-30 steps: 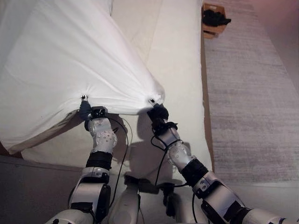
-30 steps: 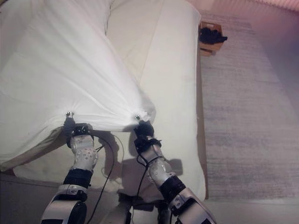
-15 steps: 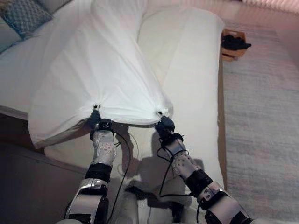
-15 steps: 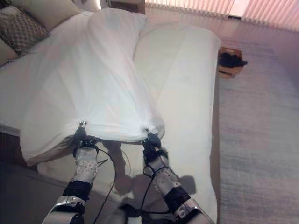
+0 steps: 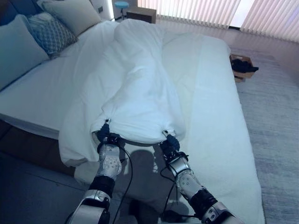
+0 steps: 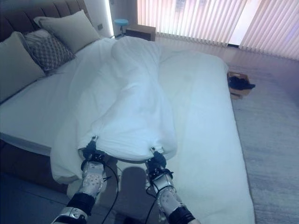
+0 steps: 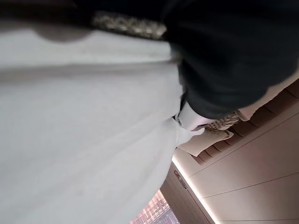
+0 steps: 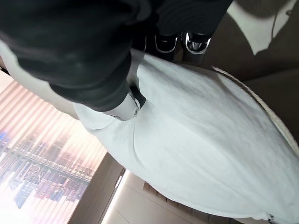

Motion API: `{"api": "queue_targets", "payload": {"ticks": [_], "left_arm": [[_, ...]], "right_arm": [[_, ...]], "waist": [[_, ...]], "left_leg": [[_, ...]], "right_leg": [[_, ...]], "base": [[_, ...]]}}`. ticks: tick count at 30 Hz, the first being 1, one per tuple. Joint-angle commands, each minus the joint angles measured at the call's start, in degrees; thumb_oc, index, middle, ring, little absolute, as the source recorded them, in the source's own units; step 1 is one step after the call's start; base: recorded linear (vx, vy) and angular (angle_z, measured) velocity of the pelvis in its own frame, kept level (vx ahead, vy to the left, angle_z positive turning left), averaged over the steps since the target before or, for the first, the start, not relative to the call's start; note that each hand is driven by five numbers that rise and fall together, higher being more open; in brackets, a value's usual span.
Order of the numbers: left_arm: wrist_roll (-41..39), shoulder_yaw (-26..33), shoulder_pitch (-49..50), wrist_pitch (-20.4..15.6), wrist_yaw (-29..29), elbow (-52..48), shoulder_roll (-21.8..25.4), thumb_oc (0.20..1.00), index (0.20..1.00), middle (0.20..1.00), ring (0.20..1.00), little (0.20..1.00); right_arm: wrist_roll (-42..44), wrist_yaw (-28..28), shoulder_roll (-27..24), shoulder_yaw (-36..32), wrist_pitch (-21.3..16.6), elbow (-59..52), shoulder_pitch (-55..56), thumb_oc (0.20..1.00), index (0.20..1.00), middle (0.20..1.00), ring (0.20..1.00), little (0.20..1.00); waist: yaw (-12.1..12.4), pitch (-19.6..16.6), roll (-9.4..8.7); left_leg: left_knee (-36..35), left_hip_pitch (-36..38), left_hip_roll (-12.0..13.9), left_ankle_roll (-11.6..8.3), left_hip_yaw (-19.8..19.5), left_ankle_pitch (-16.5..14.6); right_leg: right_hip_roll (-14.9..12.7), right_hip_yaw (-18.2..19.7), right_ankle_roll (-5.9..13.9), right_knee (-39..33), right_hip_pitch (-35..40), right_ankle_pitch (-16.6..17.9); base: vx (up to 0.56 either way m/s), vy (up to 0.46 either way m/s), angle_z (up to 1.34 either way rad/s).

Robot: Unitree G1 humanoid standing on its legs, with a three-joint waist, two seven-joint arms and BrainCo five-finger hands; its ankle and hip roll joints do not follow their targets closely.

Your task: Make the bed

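Bed (image 5: 219, 121) runs from 6 toward 12 o'clock in the left eye view, pillows (image 5: 46, 28) at 10 o'clock, blinds (image 5: 210, 11) at 12 and a box (image 5: 243, 67) on the rug (image 5: 275, 116) at 2. A white duvet (image 5: 135, 88) lies bunched along the bed's middle. At its near edge, toward 6 o'clock, the left hand (image 5: 103, 134) and right hand (image 5: 169, 141) each pinch a corner. Compared with a second ago, the view has tipped up to show the headboard end, and the duvet lies lower and narrower.

Right eye view: the same scene, left hand (image 6: 89, 150) and right hand (image 6: 157, 158) gripping the duvet (image 6: 131, 102) edge.

Left wrist view: the left hand (image 7: 219, 60) is curled on cloth.

Right wrist view: the right hand (image 8: 93, 51) holds a fold, thumb (image 8: 131, 100) pressed on it.
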Motion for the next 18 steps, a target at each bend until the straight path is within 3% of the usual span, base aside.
{"api": "queue_targets", "payload": {"ticks": [1, 2, 3, 4, 5, 7, 8, 9, 10, 11, 12, 13, 14, 15, 16, 17, 18], "left_arm": [[3.9, 1.5, -2.7, -3.4, -2.0, -0.8, 3.9, 0.200, 0.200, 0.200, 0.200, 0.200], [4.4, 1.2, -1.8, -2.8, -1.6, -0.1, 2.6, 0.200, 0.200, 0.200, 0.200, 0.200], [4.6, 1.1, -1.3, -2.8, -1.3, -0.3, 2.2, 0.200, 0.200, 0.200, 0.200, 0.200], [4.7, 1.1, -1.2, -2.8, -1.3, -0.3, 2.1, 0.200, 0.200, 0.200, 0.200, 0.200], [4.6, 0.7, -1.3, -2.7, -1.5, -0.8, 2.0, 0.200, 0.200, 0.200, 0.200, 0.200], [4.5, 1.3, -0.5, -2.7, -1.4, -1.1, 2.0, 0.200, 0.200, 0.200, 0.200, 0.200], [3.8, 2.2, 0.4, -2.9, -0.8, -1.6, 2.0, 0.200, 0.200, 0.200, 0.200, 0.200], [3.8, 2.2, 0.4, -2.9, -0.8, -1.6, 2.0, 0.200, 0.200, 0.200, 0.200, 0.200], [3.5, 2.6, 0.9, -2.6, -0.6, -1.7, 2.5, 0.200, 0.200, 0.200, 0.200, 0.200], [3.2, 3.0, 1.1, -2.7, -0.5, -1.5, 3.0, 0.200, 0.200, 0.200, 0.200, 0.200], [3.2, 3.0, 1.1, -2.7, -0.6, -1.5, 3.0, 0.200, 0.200, 0.200, 0.200, 0.200], [2.2, 3.9, 0.8, -3.3, -0.4, -2.0, 3.5, 0.200, 0.200, 0.200, 0.200, 0.200], [2.2, 3.9, 0.8, -3.3, -0.4, -2.0, 3.6, 0.200, 0.200, 0.200, 0.200, 0.200], [1.5, 4.1, 0.4, -3.4, -0.6, -1.8, 3.6, 0.200, 0.200, 0.200, 0.200, 0.200], [1.6, 3.9, 0.1, -3.5, -0.5, -1.6, 3.6, 0.200, 0.200, 0.200, 0.200, 0.200], [1.1, 4.0, 0.2, -3.1, -1.0, -0.1, 2.6, 0.200, 0.200, 0.200, 0.200, 0.200], [1.1, 4.0, 0.2, -3.2, -1.1, 0.0, 2.6, 0.200, 0.200, 0.200, 0.200, 0.200]], "right_arm": [[1.7, 1.4, -3.5, -0.9, -5.8, -0.4, 0.3, 0.200, 0.200, 0.200, 0.200, 0.200], [1.6, 0.1, -3.9, -0.2, -5.9, -0.4, 1.9, 0.200, 0.200, 0.200, 0.200, 0.200], [1.5, -0.7, -3.7, -0.4, -6.0, 0.5, 2.4, 0.200, 0.200, 0.200, 0.200, 0.200], [1.5, -0.8, -3.7, -0.4, -6.0, 0.5, 2.4, 0.200, 0.200, 0.200, 0.200, 0.200], [1.5, -1.0, -3.8, -0.7, -6.2, 0.6, 2.7, 0.200, 0.200, 0.200, 0.200, 0.200], [1.1, -1.1, -4.1, -1.1, -5.7, 1.2, 2.6, 0.200, 0.200, 0.200, 0.200, 0.200], [1.4, -1.2, -3.8, -1.7, -5.4, 1.0, 3.5, 0.200, 0.200, 0.200, 0.200, 0.200], [1.4, -1.2, -3.8, -1.7, -5.4, 1.0, 3.6, 0.200, 0.200, 0.200, 0.200, 0.200], [1.3, -1.4, -3.4, -1.9, -5.3, 0.7, 4.0, 0.200, 0.200, 0.200, 0.200, 0.200], [1.3, -1.3, -3.2, -1.8, -5.1, 1.1, 4.0, 0.200, 0.200, 0.200, 0.200, 0.200], [1.3, -1.3, -3.2, -1.8, -5.1, 1.1, 4.0, 0.200, 0.200, 0.200, 0.200, 0.200], [1.3, -1.3, -3.0, -1.9, -4.8, 1.6, 3.2, 0.200, 0.200, 0.200, 0.200, 0.200], [1.3, -1.3, -3.0, -1.9, -4.8, 1.6, 3.2, 0.200, 0.200, 0.200, 0.200, 0.200], [1.6, -1.1, -3.1, -2.4, -4.7, 1.8, 2.8, 0.200, 0.200, 0.200, 0.200, 0.200], [1.8, -1.0, -3.2, -2.7, -4.4, 1.8, 2.7, 0.200, 0.200, 0.200, 0.200, 0.200], [1.2, -0.6, -3.0, -2.7, -3.7, 2.2, 3.5, 0.200, 0.200, 0.200, 0.200, 0.200], [1.2, -0.6, -2.9, -2.7, -3.7, 2.2, 3.5, 0.200, 0.200, 0.200, 0.200, 0.200]], "waist": [[-3.5, -3.4, -0.75], [-3.9, -3.6, -1.10], [-3.3, -3.3, -0.86], [-3.4, -3.3, -0.75], [-2.8, -2.4, -0.36], [-1.8, -1.7, 0.20], [-1.8, -2.2, 0.02], [-1.7, -2.2, 0.02], [-1.2, -3.3, -0.59], [-0.4, -3.8, -0.62], [-0.4, -3.9, -0.66], [0.2, -4.5, -0.04], [0.2, -4.4, -0.04], [-0.1, -4.7, 0.32], [-0.6, -4.8, 0.38], [-1.0, -5.7, 0.31], [-0.9, -5.6, 0.19]], "left_leg": [[4.8, 0.7, -3.7, -2.27, 1.3, -5.3], [12.3, -0.5, -5.0, -3.32, 0.9, -6.0], [18.5, -2.4, -5.2, -5.44, 0.8, -3.6], [19.1, -2.7, -5.1, -5.50, 0.6, -3.9], [26.1, -5.7, -5.8, -8.31, -1.5, -0.1], [29.6, -6.8, -7.0, -8.90, -5.3, 1.1], [26.7, -7.8, -3.4, -6.16, -6.4, -0.7], [26.8, -7.7, -3.3, -6.12, -6.3, -0.9], [19.5, -7.5, 0.7, -3.81, -9.1, -3.3], [14.2, -6.4, 2.3, -3.62, -13.3, -2.5], [13.7, -6.3, 2.3, -3.65, -13.3, -2.1], [8.0, -5.8, 5.6, -4.98, -19.8, 1.2], [7.5, -5.5, 5.7, -5.06, -19.8, 1.4], [4.9, -5.3, 7.6, -6.04, -19.6, 3.2], [5.1, -5.3, 8.3, -6.52, -17.5, 2.9], [4.6, -3.2, 7.9, -6.30, -14.7, 0.5], [4.5, -3.0, 7.7, -6.20, -14.6, 0.5]], "right_leg": [[7.6, 14.3, -1.44, -15.3, 2.0, 10.9], [7.6, 15.9, -2.80, -16.7, 4.9, 11.4], [7.1, 15.4, -2.95, -17.1, 6.3, 11.6], [7.2, 15.3, -2.99, -17.1, 6.4, 11.6], [7.6, 16.0, -3.82, -16.2, 7.0, 11.2], [7.2, 16.7, -3.94, -16.0, 8.9, 9.9], [6.0, 17.8, -3.10, -15.9, 9.5, 8.9], [6.0, 17.9, -3.08, -15.8, 9.6, 8.8], [4.4, 19.2, -1.94, -16.0, 9.9, 7.7], [4.1, 21.1, -1.53, -15.5, 10.3, 6.9], [4.1, 21.1, -1.55, -15.6, 10.2, 7.0], [3.6, 23.8, -0.88, -15.2, 10.1, 6.3], [3.6, 23.7, -0.95, -15.1, 10.2, 6.3], [2.6, 24.4, -0.20, -15.4, 10.8, 6.0], [1.4, 24.3, 0.35, -15.7, 11.1, 6.1], [-1.9, 24.7, 2.38, -16.9, 11.8, 7.3], [-2.1, 24.8, 2.48, -17.2, 12.1, 7.4]], "base": [[0.25, 0.186, 0.33], [0.24, 0.135, 1.02], [0.16, 0.083, 1.37], [0.07, 0.028, 1.23], [0.06, 0.064, 0.65], [0.18, 0.149, 0.38], [0.19, 0.138, 0.12], [0.31, 0.245, -0.13], [0.31, 0.282, -0.22], [0.30, 0.278, -0.24], [0.27, 0.391, -0.22], [0.15, 0.255, -0.43], [0.25, 0.447, -0.64], [0.14, 0.341, -0.59], [0.29, 0.740, -0.42], [0.20, 0.557, -0.24], [0.24, 0.779, -0.63]]}}
